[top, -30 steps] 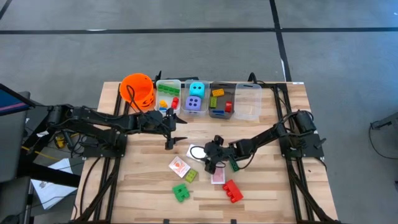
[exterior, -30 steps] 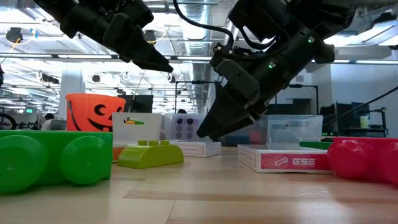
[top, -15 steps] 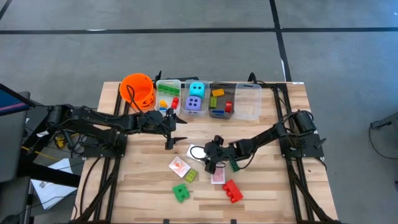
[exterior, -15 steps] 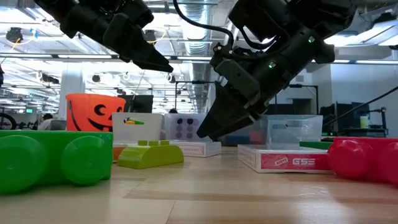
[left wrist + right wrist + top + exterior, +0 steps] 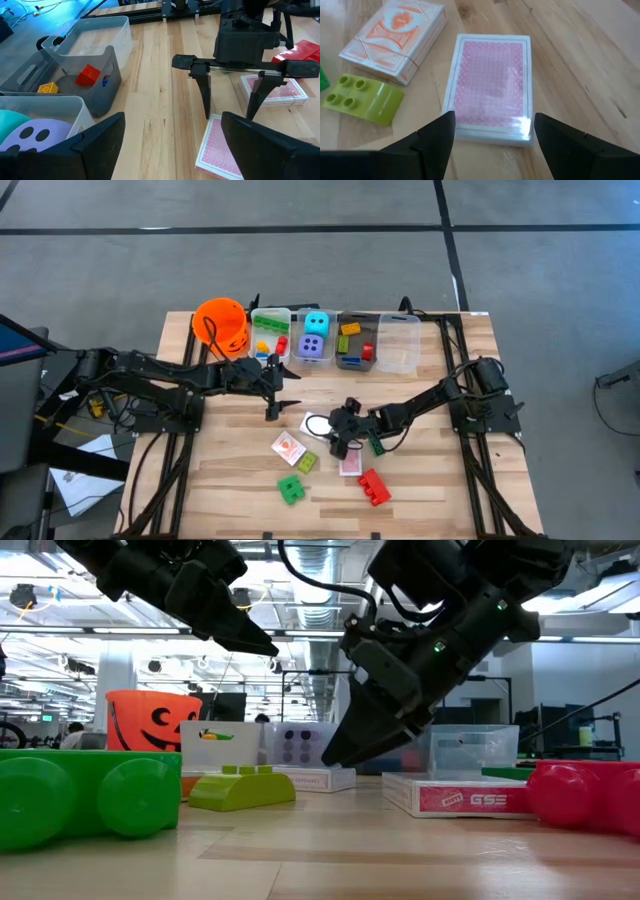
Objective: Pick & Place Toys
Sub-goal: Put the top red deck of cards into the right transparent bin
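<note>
The right gripper is held low over the middle of the wooden table, with its fingers spread on both sides of a pink-backed deck of cards; the deck lies flat on the wood and is not yet pinched. Just beside this deck an orange card box and a lime green brick are seen. A second pink deck, a red brick and a green brick lie nearer the front edge. The left gripper is kept above the table before the clear bins, its fingers spread and empty. In the bins a cyan die and a purple die are placed.
</note>
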Motion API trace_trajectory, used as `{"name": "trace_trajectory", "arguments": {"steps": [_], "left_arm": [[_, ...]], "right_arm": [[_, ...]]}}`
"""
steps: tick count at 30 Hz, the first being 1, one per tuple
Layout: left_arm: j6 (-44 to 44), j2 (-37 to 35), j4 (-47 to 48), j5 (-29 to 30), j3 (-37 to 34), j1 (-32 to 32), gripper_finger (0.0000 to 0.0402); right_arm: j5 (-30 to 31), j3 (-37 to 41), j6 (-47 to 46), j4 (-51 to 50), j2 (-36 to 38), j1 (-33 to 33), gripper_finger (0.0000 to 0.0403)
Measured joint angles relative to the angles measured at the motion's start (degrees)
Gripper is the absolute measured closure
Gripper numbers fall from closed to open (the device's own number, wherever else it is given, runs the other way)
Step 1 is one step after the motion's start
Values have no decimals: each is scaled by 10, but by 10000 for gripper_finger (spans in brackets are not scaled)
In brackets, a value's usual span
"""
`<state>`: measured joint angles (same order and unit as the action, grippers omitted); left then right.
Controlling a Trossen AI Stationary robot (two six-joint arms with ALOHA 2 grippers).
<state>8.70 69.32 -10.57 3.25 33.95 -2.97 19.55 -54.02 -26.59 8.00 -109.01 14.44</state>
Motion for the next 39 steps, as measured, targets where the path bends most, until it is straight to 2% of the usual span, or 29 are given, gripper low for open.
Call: {"name": "trace_trajectory", "arguments": {"steps": [4,10,19,26,33,39], "left_arm": [[0,0,0,0,0,0,78],[0,0,0,1,0,0,76],[0,0,0,3,0,0,75],[0,0,0,2,0,0,73],[0,0,0,2,0,0,72],[0,0,0,2,0,0,77]], "right_arm": [[-5,0,5,-4,0,2,137],[-45,0,50,0,0,10,137],[-59,0,86,4,0,12,137],[-75,0,70,11,0,9,137],[-76,0,12,53,0,-3,137],[-77,0,10,53,0,-11,137]]}}
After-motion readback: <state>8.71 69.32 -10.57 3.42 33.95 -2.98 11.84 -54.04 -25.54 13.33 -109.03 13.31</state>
